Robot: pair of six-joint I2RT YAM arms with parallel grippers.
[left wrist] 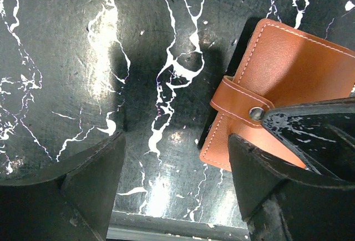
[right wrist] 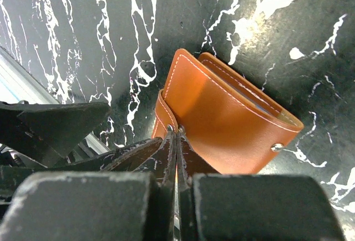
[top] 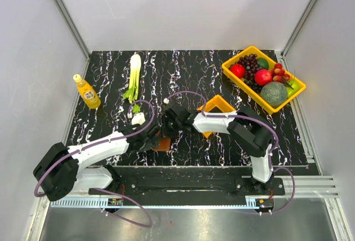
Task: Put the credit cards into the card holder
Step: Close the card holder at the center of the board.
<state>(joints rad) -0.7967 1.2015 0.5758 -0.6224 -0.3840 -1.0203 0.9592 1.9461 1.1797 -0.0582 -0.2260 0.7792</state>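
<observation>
The card holder (right wrist: 222,119) lies folded on the table (left wrist: 66,58) near its front edge — right gripper (right wrist: 176,134) fingers pressed together at its snap strap (left wrist: 238,100), left gripper (left wrist: 176,147) fingers spread wide beside it — so the left should pin the body while the strap peels up gently.

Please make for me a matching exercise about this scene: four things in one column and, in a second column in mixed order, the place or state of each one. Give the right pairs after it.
Things
1. left pincer
2. right pincer
3. yellow bottle
4. fruit tray

Place or state
A. at the far right corner of the table
B. shut, pinching the card holder
C. open, just beside the card holder
D. near the left edge of the table

Pairs: 1-C, 2-B, 3-D, 4-A
</observation>
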